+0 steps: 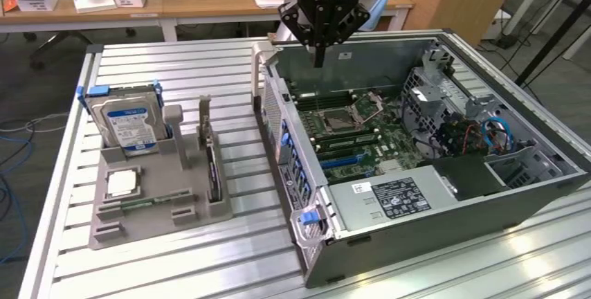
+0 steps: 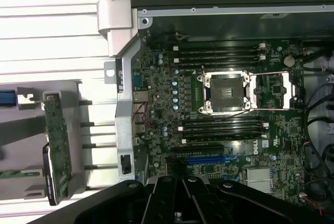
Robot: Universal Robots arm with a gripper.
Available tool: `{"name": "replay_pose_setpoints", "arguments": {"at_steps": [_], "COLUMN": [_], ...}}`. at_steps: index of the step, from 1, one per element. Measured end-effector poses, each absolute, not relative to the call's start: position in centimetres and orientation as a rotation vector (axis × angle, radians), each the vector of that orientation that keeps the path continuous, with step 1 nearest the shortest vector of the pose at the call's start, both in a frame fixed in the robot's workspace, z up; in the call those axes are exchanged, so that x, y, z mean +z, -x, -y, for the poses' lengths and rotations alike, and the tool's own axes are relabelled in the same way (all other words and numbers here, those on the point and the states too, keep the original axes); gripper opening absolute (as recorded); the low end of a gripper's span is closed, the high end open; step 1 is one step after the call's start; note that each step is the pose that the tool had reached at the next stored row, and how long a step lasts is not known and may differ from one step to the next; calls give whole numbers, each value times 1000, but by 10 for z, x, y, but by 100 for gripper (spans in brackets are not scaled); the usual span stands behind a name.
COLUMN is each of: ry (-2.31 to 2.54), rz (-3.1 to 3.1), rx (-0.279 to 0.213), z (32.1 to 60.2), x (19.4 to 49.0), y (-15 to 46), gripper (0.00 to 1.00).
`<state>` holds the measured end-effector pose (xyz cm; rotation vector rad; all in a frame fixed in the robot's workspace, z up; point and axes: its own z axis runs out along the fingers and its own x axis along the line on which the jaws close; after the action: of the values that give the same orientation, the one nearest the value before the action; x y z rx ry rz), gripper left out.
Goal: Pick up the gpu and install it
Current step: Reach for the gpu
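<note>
Your gpu (image 1: 213,171) stands on edge in the grey holder (image 1: 148,209) on the slatted table (image 1: 185,70), just beside the open computer case (image 1: 517,202), on the exterior view's left. Your gripper (image 1: 319,58) hangs above the case's motherboard (image 1: 360,140), well apart from the card, its fingers pressed together and holding nothing.
</note>
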<state>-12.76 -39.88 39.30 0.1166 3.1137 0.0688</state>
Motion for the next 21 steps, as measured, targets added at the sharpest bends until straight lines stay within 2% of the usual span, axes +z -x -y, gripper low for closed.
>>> {"name": "replay_pose_setpoints", "arguments": {"at_steps": [21], "ry": [-117], "rz": [-3114], "rx": [69], "z": [399], "x": [393], "y": [150], "gripper": [11]}}
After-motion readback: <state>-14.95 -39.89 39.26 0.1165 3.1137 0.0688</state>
